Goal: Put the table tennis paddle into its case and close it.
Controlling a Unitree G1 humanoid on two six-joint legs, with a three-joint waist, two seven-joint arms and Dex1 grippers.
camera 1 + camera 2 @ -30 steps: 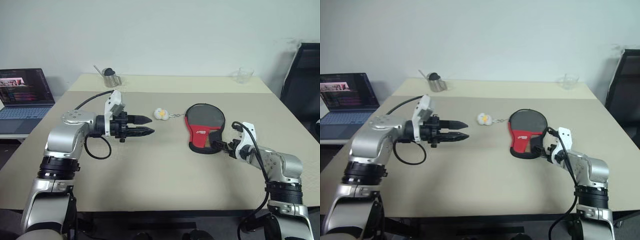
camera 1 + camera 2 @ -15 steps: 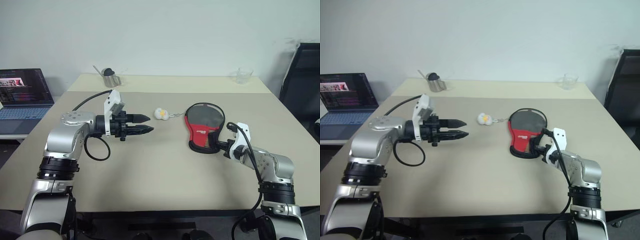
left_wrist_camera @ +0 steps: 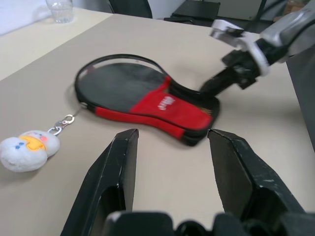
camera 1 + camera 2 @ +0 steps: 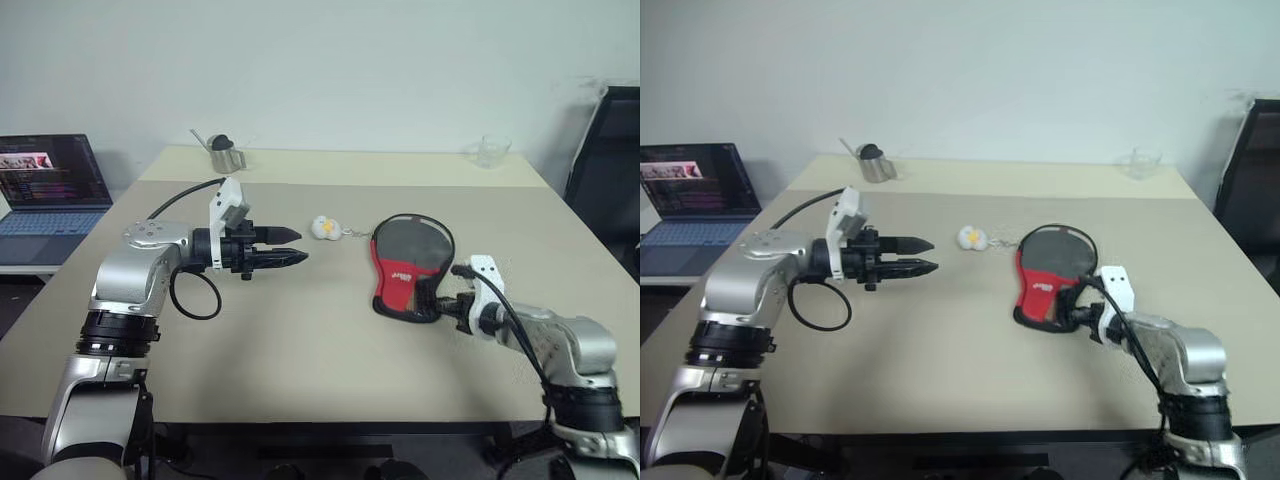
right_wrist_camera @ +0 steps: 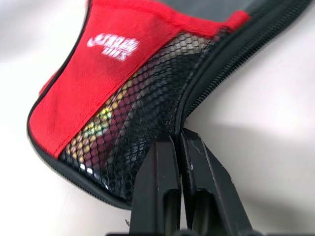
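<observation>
Laptop [image 4: 45, 190]: far left of the case, off the table's left edge, screen lit.
Metal cup [image 4: 224, 155]: behind and well left of the case, on the far strip of the table [image 4: 300, 370].
Left gripper [image 4: 290, 249]: held above the table, well left of the case, pointing toward it; fingers [image 3: 115, 182] stand apart with nothing between them.
Plush keychain [image 4: 322, 227]: just left of the case's round end; the left wrist view shows its chain reaching the case's rim, touching or attached I cannot tell.
Case [image 4: 405, 266]: lies flat right of table centre, round black end away from the robot, red panel with white logo nearer.
Table tennis paddle: presumably inside the case; the right wrist view shows a maroon and gold banded thing like its handle behind the mesh, but I cannot confirm.
Right gripper [image 5: 176, 140]: at the case's near narrow end; the right wrist view shows fingers pressed together on the zip-side edge of the mesh, a detail the head views cannot resolve.
Glass [image 4: 490, 151]: behind and right of the case.
Chair [image 4: 605, 160]: far right of the case.
</observation>
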